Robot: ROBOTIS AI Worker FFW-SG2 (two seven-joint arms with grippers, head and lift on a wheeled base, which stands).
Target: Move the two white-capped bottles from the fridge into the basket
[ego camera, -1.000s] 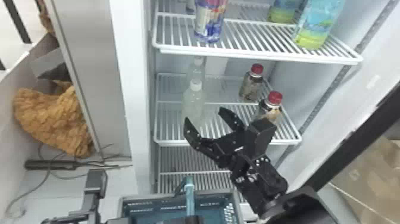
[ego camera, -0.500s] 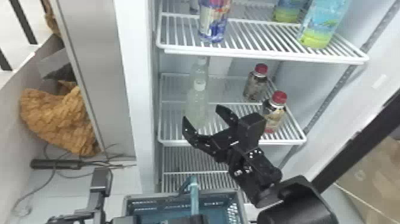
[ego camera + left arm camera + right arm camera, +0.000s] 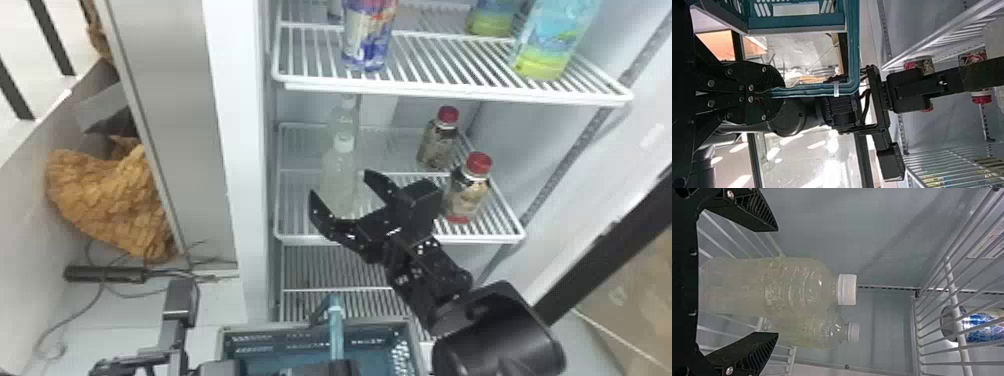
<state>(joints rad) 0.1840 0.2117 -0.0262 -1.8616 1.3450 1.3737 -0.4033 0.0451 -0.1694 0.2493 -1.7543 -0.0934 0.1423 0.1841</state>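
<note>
Toward the bottom left, my left end effector [image 3: 775,93] was closed on the blue-green plastic handle [image 3: 336,330] of the grey-rimmed, blue-green plastic basket [image 3: 270,326]. Near centre, the front clear, white-capped bottle [image 3: 337,167] stood on the white wire fridge shelf [image 3: 480,240], its rear white-capped twin [image 3: 344,119] just behind. My right end effector [image 3: 342,183] was wide open and empty, fingers spread toward either side. I judged it best to centre, advance level and close gently, not nudging the twin or the red-capped bottles [image 3: 467,192] further right.
</note>
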